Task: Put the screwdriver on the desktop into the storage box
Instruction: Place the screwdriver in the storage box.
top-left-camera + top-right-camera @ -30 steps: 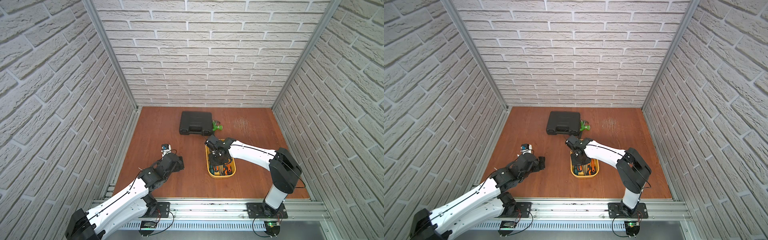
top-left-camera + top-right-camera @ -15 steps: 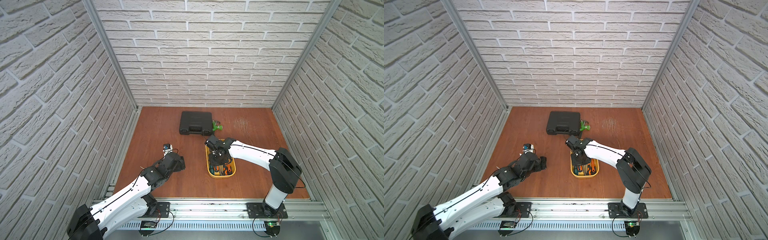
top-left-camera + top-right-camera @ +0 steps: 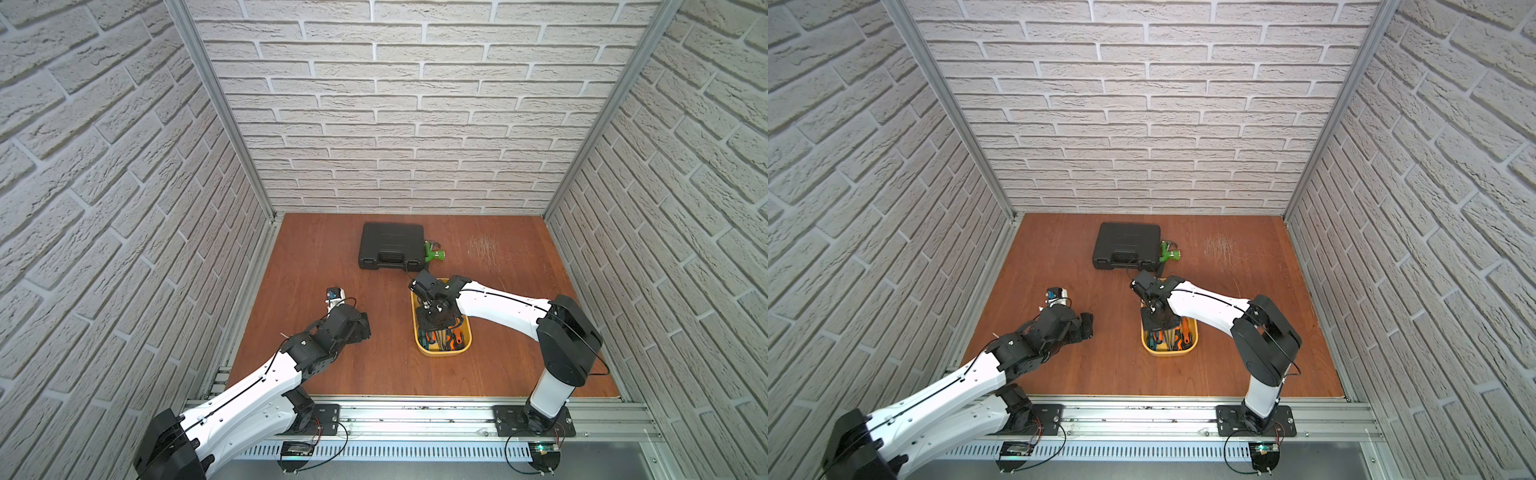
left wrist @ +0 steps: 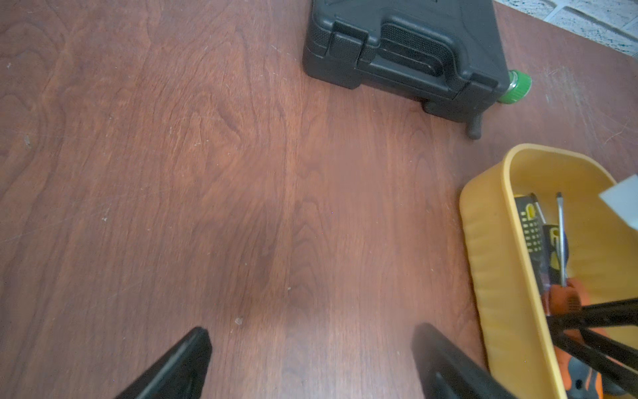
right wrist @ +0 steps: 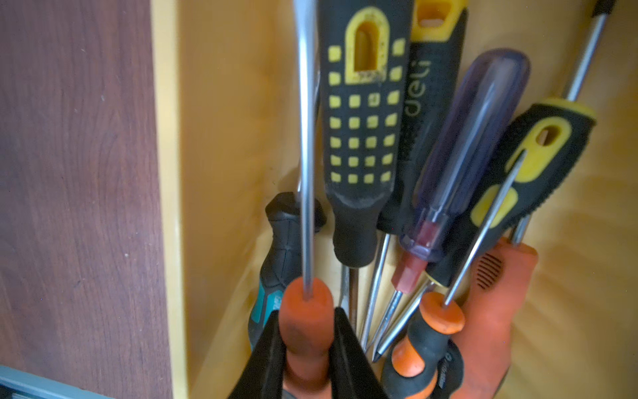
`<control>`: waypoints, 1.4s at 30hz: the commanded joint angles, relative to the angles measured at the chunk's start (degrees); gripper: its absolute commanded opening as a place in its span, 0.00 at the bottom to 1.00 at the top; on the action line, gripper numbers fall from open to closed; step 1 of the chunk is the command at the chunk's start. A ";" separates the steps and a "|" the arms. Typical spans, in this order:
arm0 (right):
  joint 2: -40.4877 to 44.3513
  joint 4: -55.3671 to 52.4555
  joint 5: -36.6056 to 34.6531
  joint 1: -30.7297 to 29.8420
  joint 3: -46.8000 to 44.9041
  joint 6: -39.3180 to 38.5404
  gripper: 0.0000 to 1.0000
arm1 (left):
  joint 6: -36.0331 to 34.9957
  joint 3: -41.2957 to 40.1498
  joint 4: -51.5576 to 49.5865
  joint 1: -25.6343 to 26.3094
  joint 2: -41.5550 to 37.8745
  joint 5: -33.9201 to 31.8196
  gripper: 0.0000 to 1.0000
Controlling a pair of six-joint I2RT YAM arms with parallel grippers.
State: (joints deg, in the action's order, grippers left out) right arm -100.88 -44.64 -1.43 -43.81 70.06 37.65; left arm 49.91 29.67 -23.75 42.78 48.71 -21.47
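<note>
Brick-pattern walls (image 3: 395,104) box in three sides; reddish wood-grain desktop (image 3: 332,257) below, metal rail (image 3: 415,415) on the near edge w/ both arm bases bolted to it.

L arm: elbow swung back past the rail, white forearm slanting fwd and low. L gripper (image 4: 312,342) hangs just over bare wood, fingers (image 4: 190,355) spread wide, nothing btwn them. Off to its right sits the storage box (image 4: 497,259), a yellow tub, near but apart.

R arm: first link stands near upright off its base, white forearm slants fwd toward the L side, wrist folded down over the box. R gripper (image 5: 307,321) is inside the box's outline, fingers pinched onto the orange handle of the screwdriver (image 5: 306,172). Steel shaft runs out past the fingertips toward the box's far end, close to the wall facing the L gripper, crossing over other tools. Can't tell if its tip touches anything.

Right of the R hand's grip, lying in the box: black-yellow dotted handle (image 5: 359,121), see-through purple handle (image 5: 473,138), orange-black driver (image 5: 438,316). Left of the grip, a teal-black handle (image 5: 279,248).

Beyond both hands: black latched tool case (image 3: 390,245), shut, flat on the desktop. Green item (image 3: 434,253) sits right beside the case, just past the box's far end. Farther out, ahead-right of the R hand: pale scratched patch (image 3: 482,249).
</note>
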 commanded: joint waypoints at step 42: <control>-2.04 -0.30 0.11 -0.31 2.58 -0.27 0.20 | -0.63 -0.14 0.28 -0.76 -1.16 1.96 0.97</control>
State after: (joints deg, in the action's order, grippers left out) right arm -102.35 -45.91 -1.43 -43.83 72.10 37.58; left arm 49.65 29.52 -24.84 42.37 47.46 -20.23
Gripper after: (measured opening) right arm 0.241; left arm 0.972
